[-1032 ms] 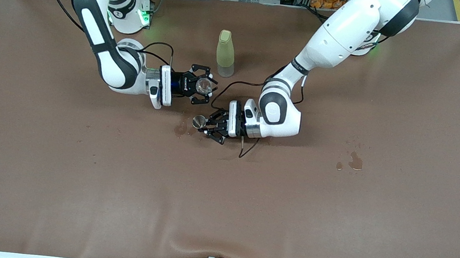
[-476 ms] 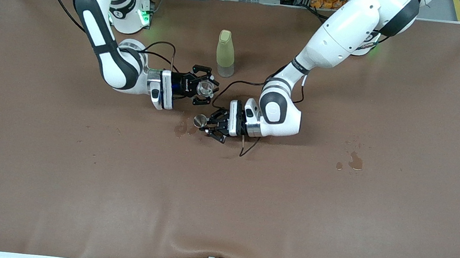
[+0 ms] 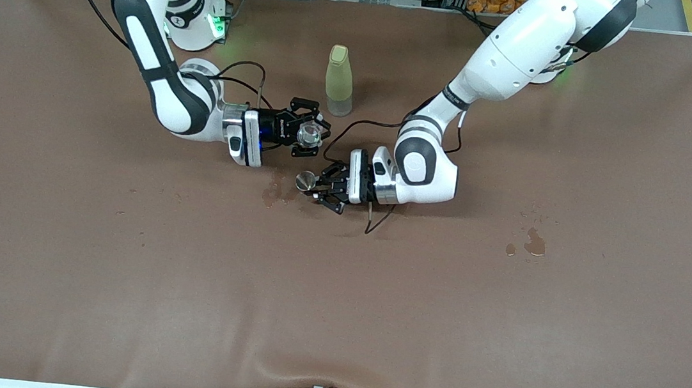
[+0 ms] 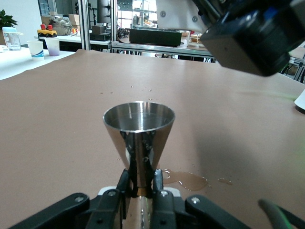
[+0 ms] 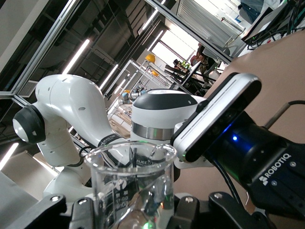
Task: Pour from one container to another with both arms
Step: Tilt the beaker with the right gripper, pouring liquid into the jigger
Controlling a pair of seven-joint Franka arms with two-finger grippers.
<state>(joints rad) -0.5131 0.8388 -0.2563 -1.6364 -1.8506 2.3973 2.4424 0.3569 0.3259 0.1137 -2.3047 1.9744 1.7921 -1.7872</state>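
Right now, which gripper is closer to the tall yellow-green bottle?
Right. The right gripper, holding the clear glass cup, is beside the bottle; the left gripper, gripping the silver jigger, is farther away.

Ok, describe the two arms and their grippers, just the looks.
Both arms are glossy white with rounded shells and black joint bands. The right arm and left arm trail thin black cables. Each wrist ends in a silver ring, then a white and black block. The right gripper and left gripper are black with jointed fingers. White lettering marks the black gripper body in the right wrist view.
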